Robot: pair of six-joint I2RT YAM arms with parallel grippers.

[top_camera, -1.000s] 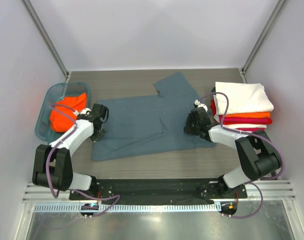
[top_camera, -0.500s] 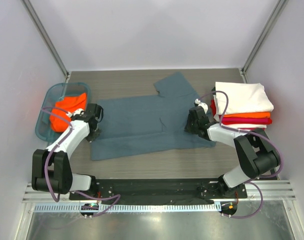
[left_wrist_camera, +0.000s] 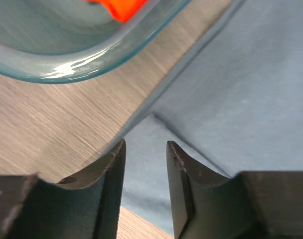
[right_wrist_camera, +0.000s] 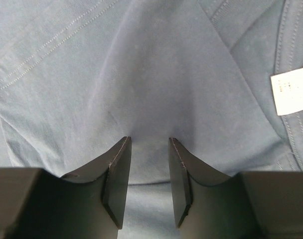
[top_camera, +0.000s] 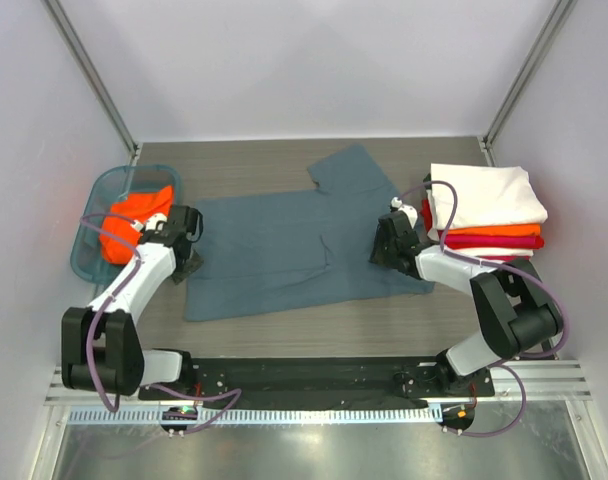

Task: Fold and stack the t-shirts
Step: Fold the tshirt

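Observation:
The slate blue-grey t-shirt (top_camera: 284,250) lies spread flat mid-table, one sleeve pointing to the back. My left gripper (top_camera: 191,260) hovers over its left edge. In the left wrist view its jaws (left_wrist_camera: 145,144) stand slightly apart over a shirt corner (left_wrist_camera: 231,99), with nothing between them. My right gripper (top_camera: 378,250) is on the shirt's right part. In the right wrist view (right_wrist_camera: 149,139) its jaws stand slightly apart against the cloth (right_wrist_camera: 141,74), near the white neck label (right_wrist_camera: 291,89). A folded stack at the right has a white shirt (top_camera: 484,195) on top, then orange (top_camera: 509,230) and red (top_camera: 494,242) ones.
A teal plastic basket (top_camera: 84,262) at the left holds a crumpled orange shirt (top_camera: 134,215); its rim shows in the left wrist view (left_wrist_camera: 67,69). Walls and metal posts enclose the table on three sides. Bare wood (top_camera: 284,325) runs along the front.
My left gripper has moved a little left and back, towards the basket. The shirt's left edge shifted slightly. My right gripper has barely moved.

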